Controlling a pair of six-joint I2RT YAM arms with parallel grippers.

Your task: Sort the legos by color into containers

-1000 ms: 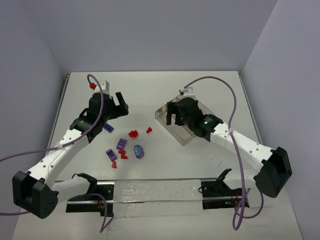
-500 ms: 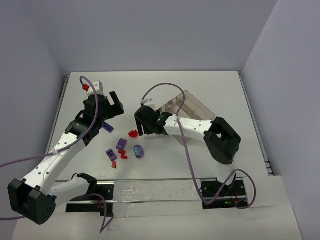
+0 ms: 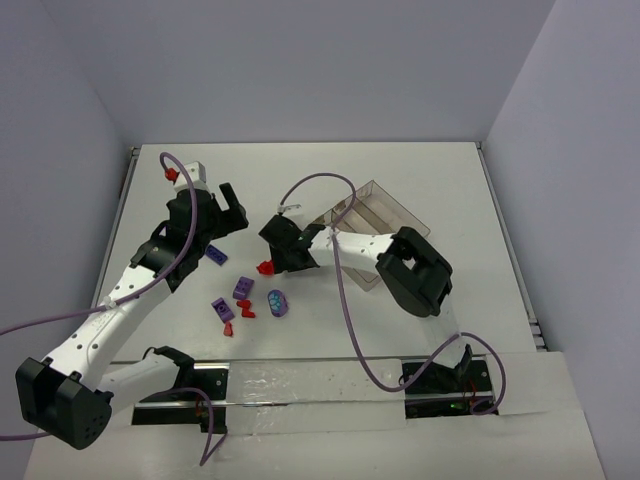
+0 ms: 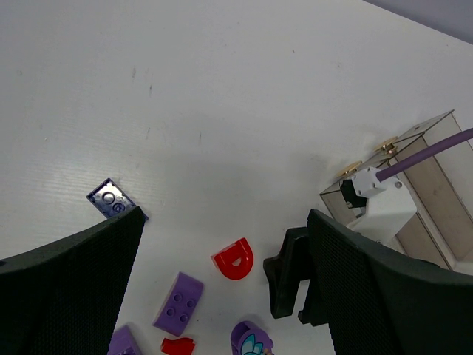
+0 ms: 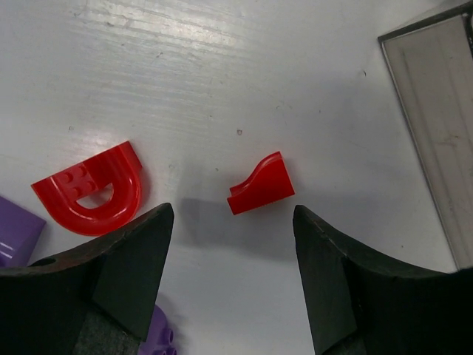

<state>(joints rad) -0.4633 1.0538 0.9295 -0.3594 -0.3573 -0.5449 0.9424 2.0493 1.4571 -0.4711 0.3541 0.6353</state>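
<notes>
Tabletop comes first: the white table (image 3: pixel 430 170) carries 2 arms bolted at its near edge. The left arm (image 3: pixel 110 310), white and black, reaches up along the left edge. The right arm (image 3: pixel 400 265) folds in from the right side towards the middle.

A clear plastic rectangular tray (image 3: pixel 385 212) with thin divider walls lies right of the middle, closer to the far edge than the near one and skewed to both. Its long narrow compartments show in the left wrist view (image 4: pixel 436 177) and the right wrist view (image 5: pixel 436 111).

The left gripper (image 3: pixel 232 212) hangs over the table left of the middle. Its jaws are spread wide with nothing between them (image 4: pixel 225 222). A flat bluish-purple plate lego (image 4: pixel 111 198) lies on the table at the tip of 1 finger (image 4: pixel 66 281); whether they touch I cannot tell.

The right gripper (image 3: pixel 283 262) sits just off the tray's near-left corner, jaws wide apart (image 5: pixel 230 229). A small red curved-slope lego (image 5: pixel 259 185) lies on the table in line with the gap, just past the fingertips and touching neither. Beside it, towards the left edge, lies a red D-shaped lego (image 5: pixel 92 188), studs up.

The other legos are scattered near the middle, a little towards the near edge:
- a purple 2x2 brick (image 3: pixel 243 288)
- a second purple brick (image 3: pixel 222 308)
- a purple rounded piece with a printed pattern (image 3: pixel 277 302)
- small red bits (image 3: pixel 245 308), with another red bit (image 3: pixel 228 328) nearest the near edge
</notes>
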